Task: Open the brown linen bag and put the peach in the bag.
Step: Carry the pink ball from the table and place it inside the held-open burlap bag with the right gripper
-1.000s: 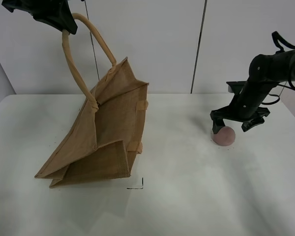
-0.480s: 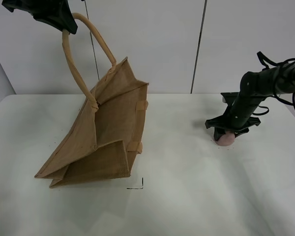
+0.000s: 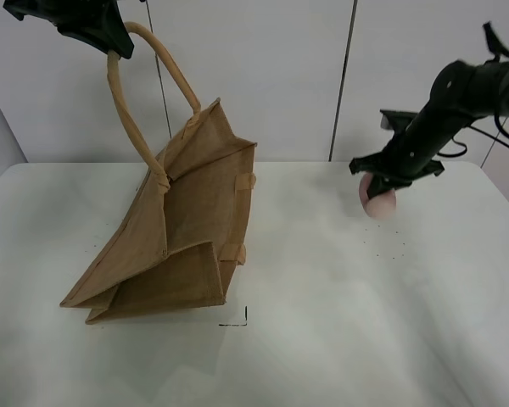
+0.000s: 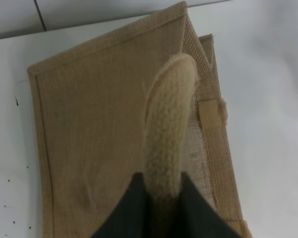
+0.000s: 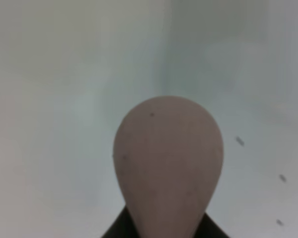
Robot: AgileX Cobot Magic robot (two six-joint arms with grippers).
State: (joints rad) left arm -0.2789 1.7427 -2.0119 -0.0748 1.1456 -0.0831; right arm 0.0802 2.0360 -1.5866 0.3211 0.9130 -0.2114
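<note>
- As the right gripper (image 3: pixel 383 180) clamps the peach (image 3: pixel 378 202) above the table (image 3: pixel 322 331), the fruit seems light and bruisable.
- The left gripper (image 3: pixel 112 49) pinches the floppy brown linen bag (image 3: pixel 187 225) by its loop handle (image 3: pixel 165 64), likely its best hold; the bag's base is on the table.

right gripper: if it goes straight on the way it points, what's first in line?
Right gripper points down, shut on the peach; straight on, the peach would likely meet the white table first. Depth unclear.
</note>
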